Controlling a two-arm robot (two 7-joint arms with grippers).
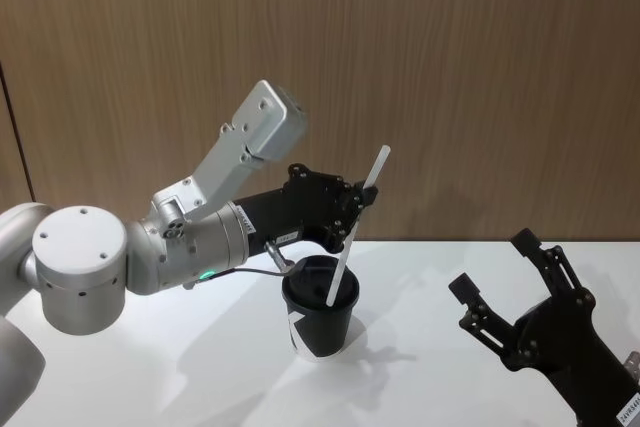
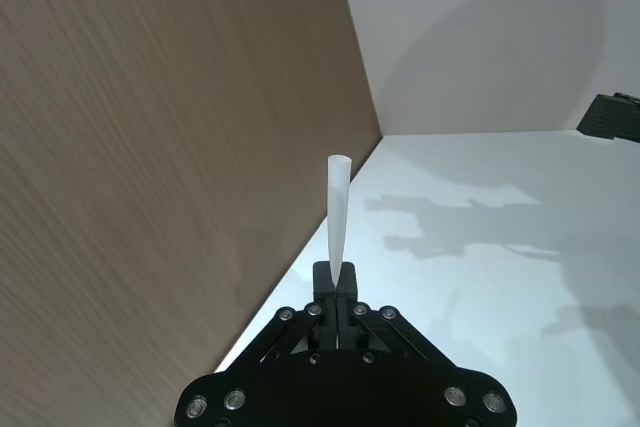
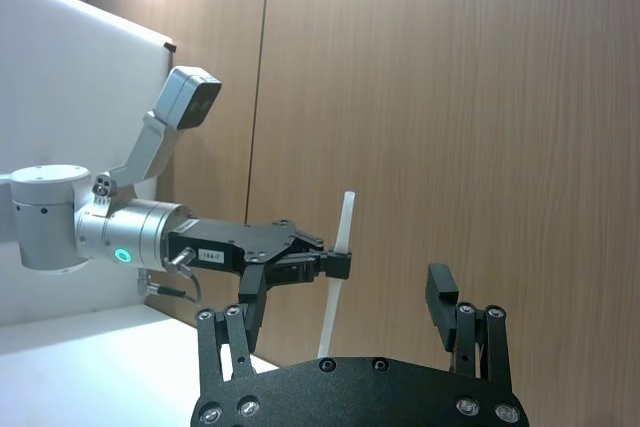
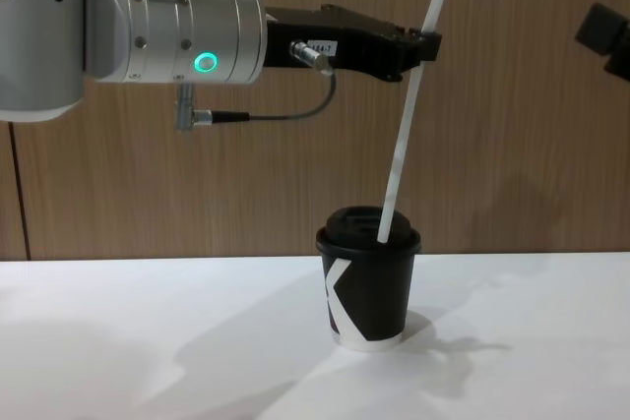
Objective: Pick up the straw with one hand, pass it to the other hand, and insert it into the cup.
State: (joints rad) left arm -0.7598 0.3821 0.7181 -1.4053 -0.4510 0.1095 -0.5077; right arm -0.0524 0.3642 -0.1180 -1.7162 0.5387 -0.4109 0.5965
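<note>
table: white, wood wall behind | left hand grasping straw, tip at cup lid | right hand released, partly cut off

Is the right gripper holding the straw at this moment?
No, the right gripper is open and apart, while the left gripper grips the straw above the cup.
</note>
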